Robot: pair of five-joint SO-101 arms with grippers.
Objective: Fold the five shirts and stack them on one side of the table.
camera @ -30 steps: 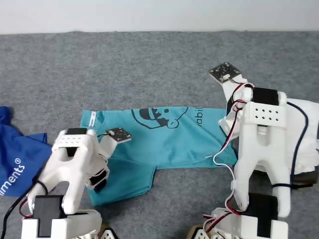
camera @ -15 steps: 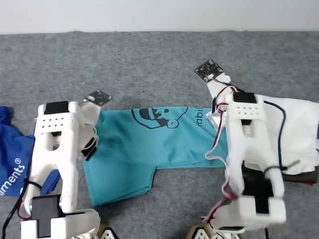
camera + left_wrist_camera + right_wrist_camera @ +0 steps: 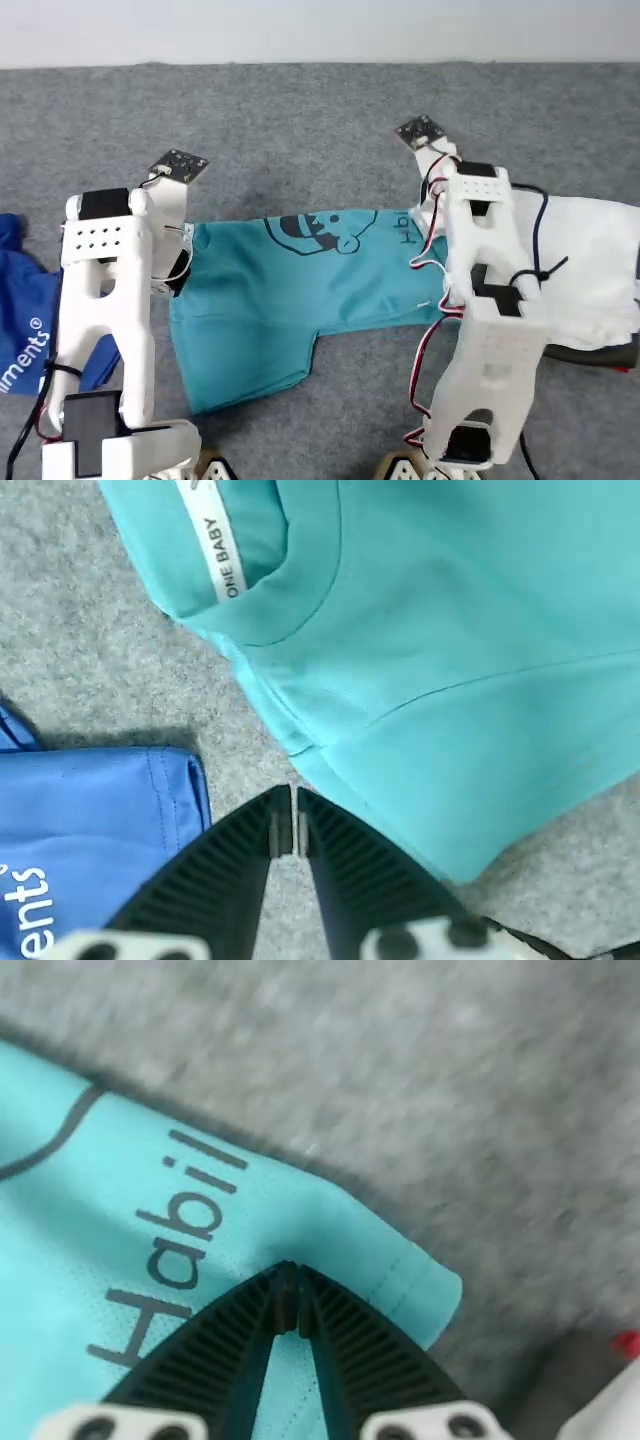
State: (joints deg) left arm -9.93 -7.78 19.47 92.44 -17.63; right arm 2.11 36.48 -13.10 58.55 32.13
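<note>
High view, teal shirt point(image 3: 270, 300): we saw it spread flat in the middle of the grey table point(image 3: 300, 130), print side up, with one sleeve reaching toward the near edge.
High view, blue shirt point(image 3: 25, 320): it lay at the table's left edge, just beside the teal shirt.
High view, white shirt point(image 3: 590, 270): it sat bunched at the right, with a dark item point(image 3: 600, 355) showing under its near edge.
High view, left arm point(image 3: 105, 300): it stood over the left end of the teal shirt, by the collar.
High view, right arm point(image 3: 490, 320): it stood over the right end of the teal shirt, between its print and the white shirt.
Left wrist view, left gripper point(image 3: 290, 815): we found its jaws closed with nothing between them; the tips were over bare table, just beside the teal shirt's shoulder edge and near the blue shirt's corner.
Right wrist view, right gripper point(image 3: 287, 1285): its jaws were pressed together on the teal shirt's cloth, beside the lettering and close to the hem corner.
</note>
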